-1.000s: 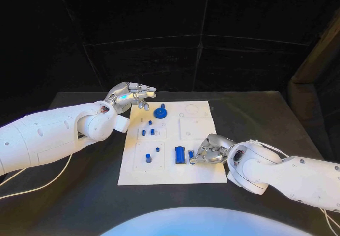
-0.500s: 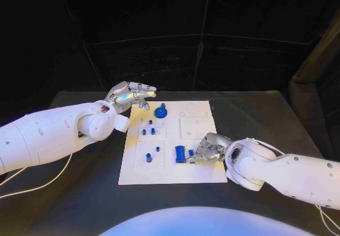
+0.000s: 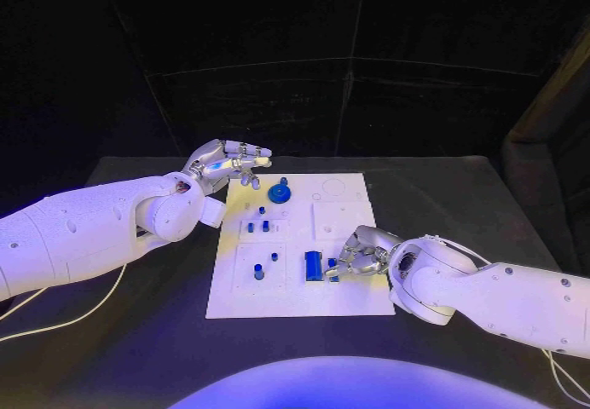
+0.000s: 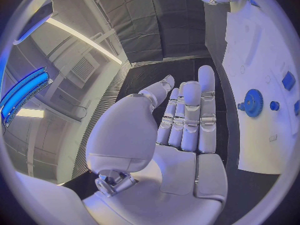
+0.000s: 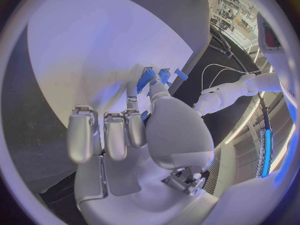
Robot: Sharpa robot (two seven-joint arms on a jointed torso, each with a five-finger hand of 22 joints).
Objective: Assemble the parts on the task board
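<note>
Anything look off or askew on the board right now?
Nothing stands out. The task board lies flat and square on the table, and the blue gear and small blue parts sit on it. The left hand hovers off the board's far corner.

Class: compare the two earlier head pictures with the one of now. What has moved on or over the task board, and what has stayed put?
The right hand has crept a little toward the board's middle, its fingers now at the small blue part beside the blue block. Whether it grips the part is unclear. The left hand stays by the task board's far corner; the blue gear has not moved.
</note>
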